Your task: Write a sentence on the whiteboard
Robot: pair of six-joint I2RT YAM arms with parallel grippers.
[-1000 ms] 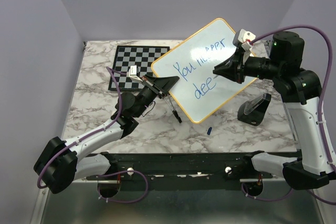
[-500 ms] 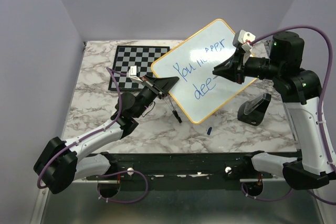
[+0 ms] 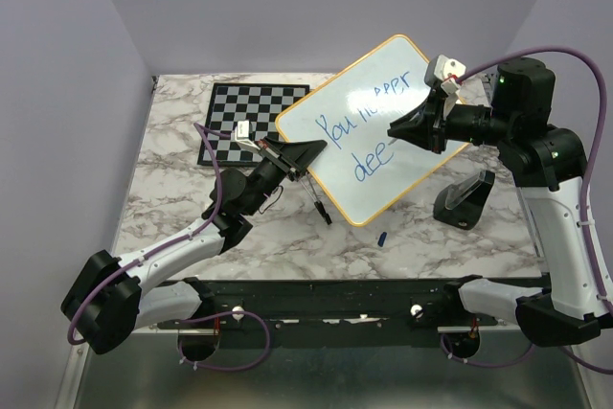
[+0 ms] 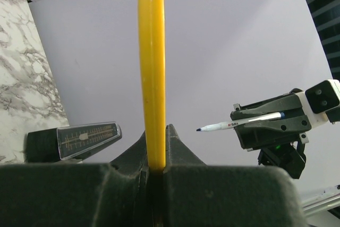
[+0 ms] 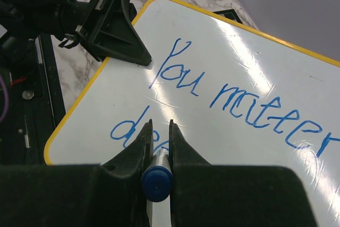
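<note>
The whiteboard, white with a yellow frame, is held tilted above the table. My left gripper is shut on its left edge; the left wrist view shows the yellow frame edge-on between the fingers of that gripper. The sentence reads "You matter" in blue, with "dee" below. My right gripper is shut on a blue marker in front of the board's face. In the left wrist view the marker has its tip a little off the board.
A checkered chessboard lies at the back left, partly under the whiteboard. A black pen and a small blue cap lie on the marble table below the board. A black wedge-shaped stand sits at the right.
</note>
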